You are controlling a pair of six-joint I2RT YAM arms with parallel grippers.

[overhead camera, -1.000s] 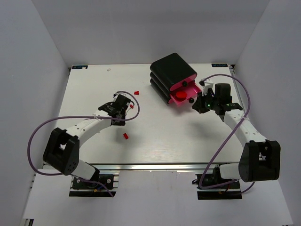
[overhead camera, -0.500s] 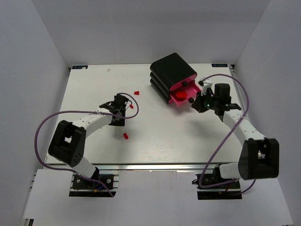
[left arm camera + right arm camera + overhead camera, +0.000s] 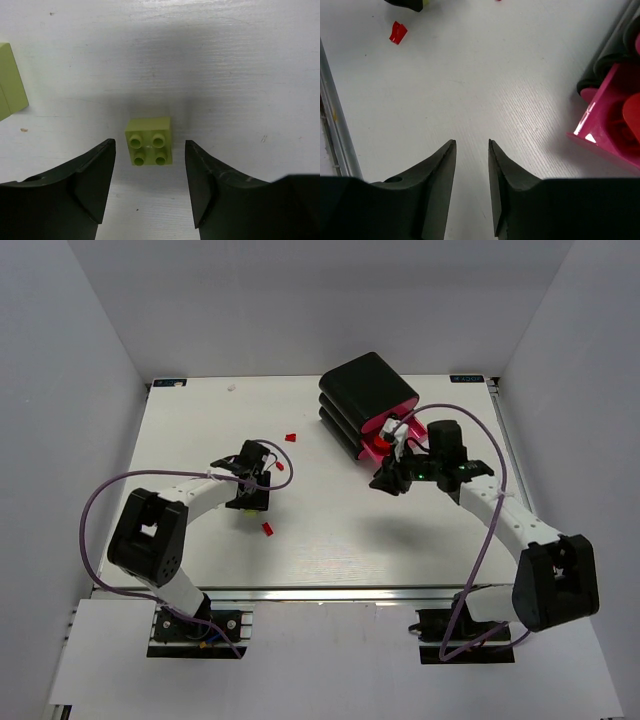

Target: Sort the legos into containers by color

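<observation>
Nearest me, a red lego (image 3: 267, 528) lies alone on the table (image 3: 200, 420). Just beyond it my left gripper (image 3: 150, 146) has its jaws apart, straddling a yellow-green lego (image 3: 149, 141) that sits studs up between them with a gap on each side. A second yellow-green piece (image 3: 10, 82) lies off to its left. My right gripper (image 3: 471, 145) hangs over bare table, jaws a little apart, nothing between them. Beside it a pink drawer (image 3: 602, 117) stands pulled out of the black cabinet (image 3: 365, 388), with a red piece (image 3: 631, 117) inside
</observation>
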